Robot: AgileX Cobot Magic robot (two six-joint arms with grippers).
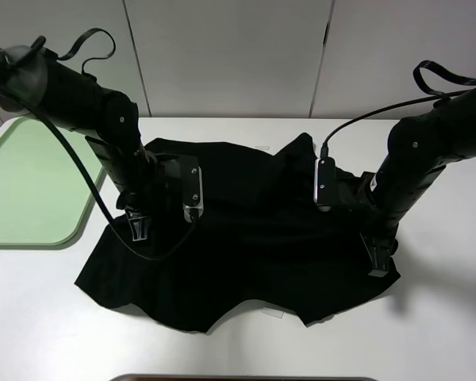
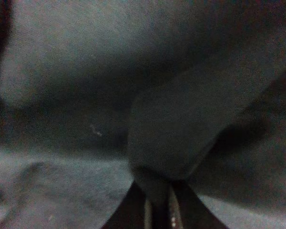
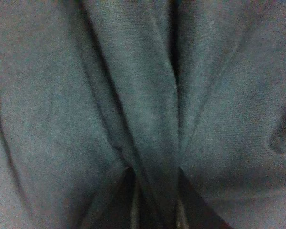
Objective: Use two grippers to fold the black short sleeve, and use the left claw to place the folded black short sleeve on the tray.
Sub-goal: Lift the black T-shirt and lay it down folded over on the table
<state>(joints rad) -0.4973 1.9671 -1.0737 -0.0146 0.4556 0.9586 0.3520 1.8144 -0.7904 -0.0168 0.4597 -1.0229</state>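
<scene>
The black short sleeve point(image 1: 254, 238) lies spread and rumpled on the white table. My left gripper point(image 1: 140, 228) holds its left part up off the table, shut on a pinched fold of the black cloth point(image 2: 181, 133). My right gripper point(image 1: 379, 258) holds its right edge up off the table, shut on a ridge of the black cloth point(image 3: 148, 119). Both wrist views are filled by dark cloth. The light green tray point(image 1: 24, 190) sits at the left edge of the table, apart from the shirt.
The white table point(image 1: 452, 317) runs around the shirt. A grey panel wall point(image 1: 238, 55) stands behind it. A dark object edge point(image 1: 238, 378) shows at the bottom of the exterior view.
</scene>
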